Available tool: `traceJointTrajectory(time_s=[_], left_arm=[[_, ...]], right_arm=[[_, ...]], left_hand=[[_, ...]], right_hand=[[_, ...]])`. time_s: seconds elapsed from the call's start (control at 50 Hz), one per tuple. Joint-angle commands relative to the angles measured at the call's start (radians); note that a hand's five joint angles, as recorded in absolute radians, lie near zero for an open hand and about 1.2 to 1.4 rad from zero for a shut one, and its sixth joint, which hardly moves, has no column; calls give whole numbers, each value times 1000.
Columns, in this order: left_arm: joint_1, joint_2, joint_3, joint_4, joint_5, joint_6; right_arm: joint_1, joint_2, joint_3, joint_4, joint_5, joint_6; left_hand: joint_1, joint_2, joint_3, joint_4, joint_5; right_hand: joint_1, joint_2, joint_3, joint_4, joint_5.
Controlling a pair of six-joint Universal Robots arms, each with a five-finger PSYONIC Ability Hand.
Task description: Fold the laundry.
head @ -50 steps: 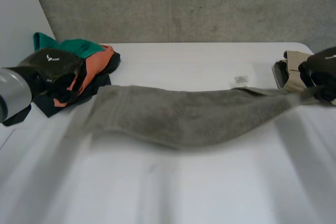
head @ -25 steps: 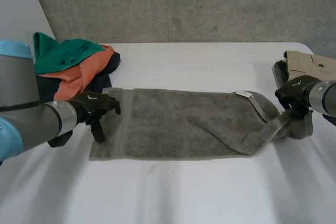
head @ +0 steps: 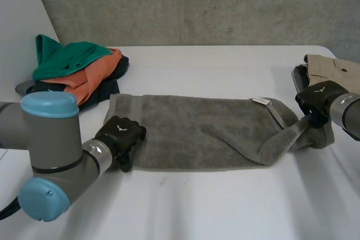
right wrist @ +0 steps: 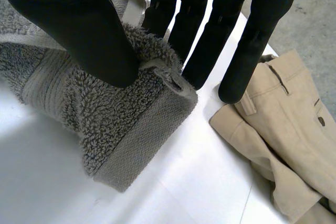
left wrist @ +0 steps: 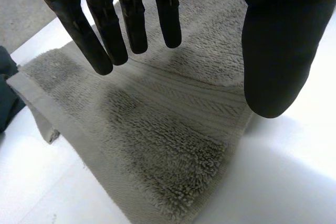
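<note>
Head view: towel [head: 208, 130] flat on table [head: 225, 206], left hand [head: 121, 137] at its near corner, right hand [head: 318, 99] at its bunched opposite end; left wrist view: fingers [left wrist: 134, 19] straight, gripping nothing; right wrist view: thumb [right wrist: 84, 35] and fingers pinch towel, so pulling risks dragging it, twist left in.

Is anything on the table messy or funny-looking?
Yes. The grey towel lies flat near the left hand, but its end at the right hand is bunched and twisted, pinched between thumb and fingers.
</note>
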Motion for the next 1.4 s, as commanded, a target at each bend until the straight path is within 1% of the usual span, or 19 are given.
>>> traceJointTrajectory(time_s=[0.02, 0.16, 0.26, 0.4, 0.44, 0.46, 0.6, 0.66, 0.68, 0.74, 0.82, 0.9, 0.98, 1.04, 1.12, 1.2, 1.28, 1.3, 1.4], left_arm=[[-13, -37, 17, 27, -17, 30], [-13, -70, 40, 55, -48, 70], [3, -70, 62, 90, -66, 82], [16, -97, 97, 124, -66, 91], [21, -111, 106, 123, -66, 99], [26, -117, 115, 120, -66, 107], [39, -90, 125, 84, -42, 102], [49, -29, 102, 38, 18, 82], [56, 11, 85, 9, 52, 76], [69, 93, 60, -40, 82, 68], [84, 287, 25, -153, 67, 47], [82, 386, 22, -227, 73, 32], [87, 340, 30, -281, 75, 44], [95, 274, 45, -305, 70, 61], [128, 139, 111, -316, 53, 104], [141, 42, 242, -305, 63, 139], [124, 27, 501, -258, 89, 142], [122, 27, 554, -233, 90, 140], [128, 39, 831, -31, 83, 90]], right_arm=[[-3, -13, 29, -13, -9, 0], [-6, -24, 57, -38, -19, 0], [-6, -30, 72, -49, -19, 0], [-9, -42, 83, -55, -21, 0], [-11, -45, 84, -56, -24, 0], [-14, -48, 86, -56, -29, 0], [-20, -67, 94, -50, -35, -3], [-17, -89, 95, -26, -32, -15], [-15, -114, 97, 9, -33, -32], [-23, -171, 89, 91, -36, -83], [-55, -258, 75, 244, -64, -213], [-75, -278, 75, 368, -91, -328], [-80, -255, 71, 447, -95, -431], [-75, -225, 68, 454, -84, -454], [-51, -154, 48, 416, -58, -434], [-8, -64, -30, 298, -39, -361], [29, -10, -199, 122, 8, -220], [38, -5, -275, 29, 42, -142], [46, -28, -422, -313, 146, 93]], left_hand=[[101, 103, 102, 98, 97], [189, 191, 190, 186, 185], [479, 481, 479, 476, 475], [626, 628, 627, 623, 622], [770, 772, 770, 766, 765], [939, 941, 939, 935, 934], [940, 943, 941, 937, 936], [940, 943, 941, 937, 936], [940, 943, 941, 937, 936], [940, 943, 941, 937, 936], [940, 943, 941, 937, 936], [940, 943, 941, 937, 936], [940, 943, 941, 937, 936], [940, 943, 941, 937, 936], [940, 943, 941, 937, 936], [940, 943, 941, 937, 936], [940, 943, 941, 937, 936], [940, 943, 941, 937, 936], [940, 943, 941, 937, 936]], right_hand=[[265, 222, 211, 204, 233], [265, 222, 211, 204, 233], [265, 222, 211, 204, 233], [265, 222, 211, 204, 233], [265, 222, 211, 204, 233], [265, 222, 211, 204, 233], [265, 222, 211, 204, 233], [265, 222, 211, 204, 233], [265, 222, 211, 204, 233], [265, 222, 211, 204, 233], [265, 222, 211, 204, 233], [265, 222, 211, 204, 233], [265, 222, 211, 204, 233], [265, 222, 211, 204, 233], [265, 222, 211, 204, 233], [265, 222, 211, 204, 233], [265, 222, 211, 204, 233], [265, 222, 211, 204, 233], [265, 222, 211, 204, 233]])
